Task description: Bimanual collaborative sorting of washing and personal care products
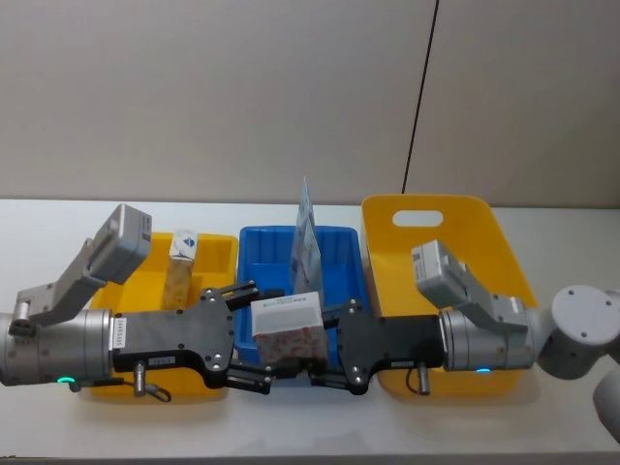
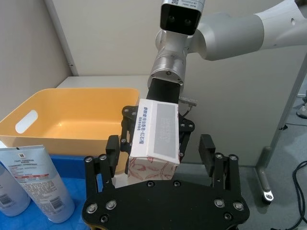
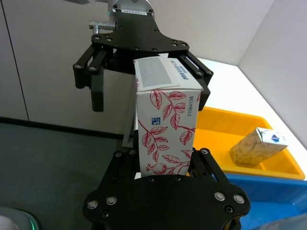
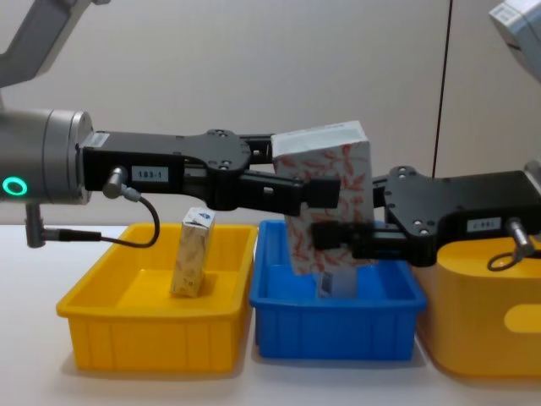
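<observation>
So we're looking at both grippers meeting over the blue bin (image 1: 344, 237), and things are looking pretty tight. The blue bin is sitting squeezed between the left bin (image 1: 218, 254) and the taller tub (image 1: 484, 208), with the rims just beside each other on both sides. The left arm is reaching across above the left bin and the right arm across above the tub, so both are coming in sideways over the rims. The bare table (image 1: 291, 436) we're seeing is in front of the bins, behind them and at the sides.

The box (image 1: 288, 329) is hanging in the air over the front part of the blue bin. In the chest view it's standing roughly upright and tipping a little, with its lower end dropping to about rim height. The right gripper (image 3: 165, 160) is clamping the lower part of the box, one finger pressing on each side. The left gripper (image 2: 160, 146) is straddling the upper part with its fingers spread wider than the box. We're seeing a plain gap on one side, so it's not squeezing anything.

The pouch (image 1: 306, 232) is standing upright toward the back of the blue bin, behind the box and apart from it. The carton (image 4: 192, 262) is standing in the left bin, leaning slightly, below the left arm and well clear of its fingers.
</observation>
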